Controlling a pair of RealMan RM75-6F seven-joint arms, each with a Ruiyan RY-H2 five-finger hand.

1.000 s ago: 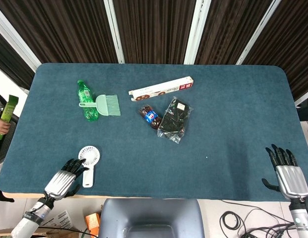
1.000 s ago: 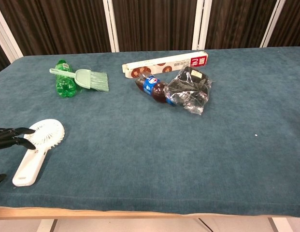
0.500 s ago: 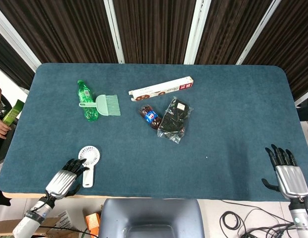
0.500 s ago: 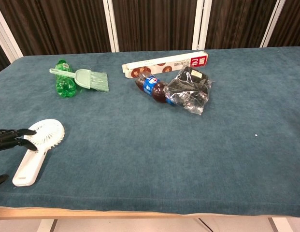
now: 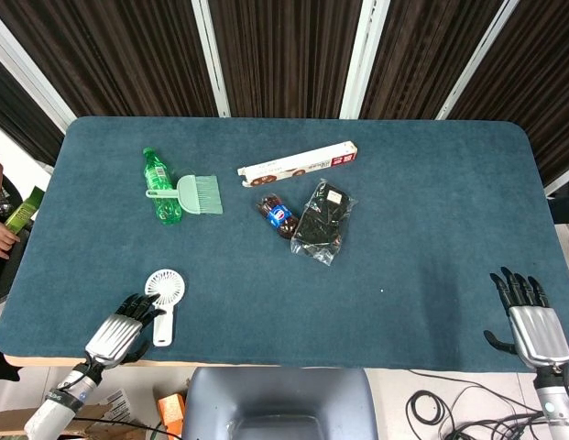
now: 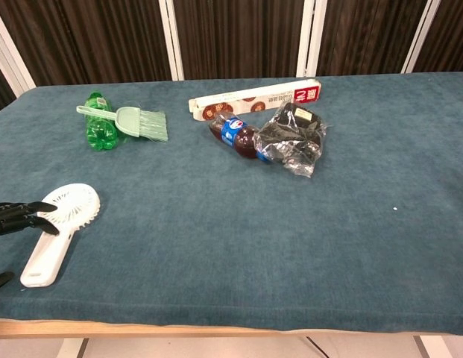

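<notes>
Chest view shows my left hand (image 6: 19, 217) at the near left table edge, fingers spread and empty, tips touching the white handheld fan (image 6: 58, 231). Closing off-centre could nudge the fan over the edge — its handle lies near the rim. My right hand (image 5: 531, 321) rests open, far right — idle.

left hand (image 6: 19, 216) fingers on white fan (image 6: 58, 227), green bottle (image 6: 98, 125) beyond

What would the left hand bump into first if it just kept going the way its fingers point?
Most likely the white handheld fan: the left hand has its fingertips right at the fan's round head. Actual contact is unclear.
</notes>
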